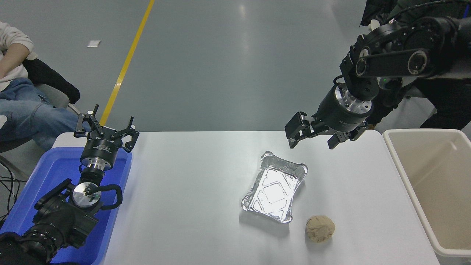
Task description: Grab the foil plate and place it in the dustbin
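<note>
The foil plate [275,187] is a shiny silver rectangular tray lying flat on the white table [191,206], right of the middle. The dustbin [434,187] is a large cream-beige bin at the table's right edge, open and empty as far as I see. My right gripper [312,141] is open and empty. It hangs in the air above the table's far edge, beyond and a little right of the foil plate. My left gripper [106,129] is open and empty, parked over the blue tray at the left.
A crumpled tan paper ball [320,229] lies on the table just in front and right of the foil plate. A blue plastic tray [40,191] sits at the table's left end. A seated person [18,92] is at the far left.
</note>
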Controlling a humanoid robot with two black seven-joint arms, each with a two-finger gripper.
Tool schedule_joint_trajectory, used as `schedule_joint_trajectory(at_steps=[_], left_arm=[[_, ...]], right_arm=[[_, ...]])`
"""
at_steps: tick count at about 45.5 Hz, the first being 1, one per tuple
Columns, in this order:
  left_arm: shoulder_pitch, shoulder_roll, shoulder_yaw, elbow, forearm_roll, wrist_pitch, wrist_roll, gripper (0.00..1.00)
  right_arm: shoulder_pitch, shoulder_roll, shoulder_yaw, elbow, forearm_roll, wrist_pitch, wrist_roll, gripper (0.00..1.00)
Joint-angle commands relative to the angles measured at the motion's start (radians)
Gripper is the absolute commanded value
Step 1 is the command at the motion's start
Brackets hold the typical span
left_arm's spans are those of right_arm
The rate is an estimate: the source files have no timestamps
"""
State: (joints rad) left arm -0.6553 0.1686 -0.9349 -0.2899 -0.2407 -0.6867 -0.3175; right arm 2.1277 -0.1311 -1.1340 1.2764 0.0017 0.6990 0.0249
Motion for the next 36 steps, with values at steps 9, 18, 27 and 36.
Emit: schedule_joint_trajectory(at_steps=[9, 18, 27, 36], left_arm=[[0.0, 0.0, -0.001, 0.0, 0.0, 0.001, 0.0, 0.99], [0.0, 0.0, -0.001, 0.0, 0.0, -0.001, 0.0, 0.99], [0.0, 0.0, -0.001, 0.0, 0.0, -0.001, 0.0, 0.99], [0.0, 0.0, -0.001, 0.0, 0.0, -0.001, 0.0, 0.99]], right_arm=[[-0.028, 0.002, 0.0, -0.029, 0.0, 0.0, 0.0, 1.0], [-0.068, 0.008, 0.0, -0.061, -0.003, -0.003, 0.0, 1.0], [-0.068, 0.004, 0.002, -0.097, -0.003, -0.007, 0.001, 1.0], [-0.052, 0.001, -0.003, -0.118, -0.005, -0.007, 0.001, 1.0]])
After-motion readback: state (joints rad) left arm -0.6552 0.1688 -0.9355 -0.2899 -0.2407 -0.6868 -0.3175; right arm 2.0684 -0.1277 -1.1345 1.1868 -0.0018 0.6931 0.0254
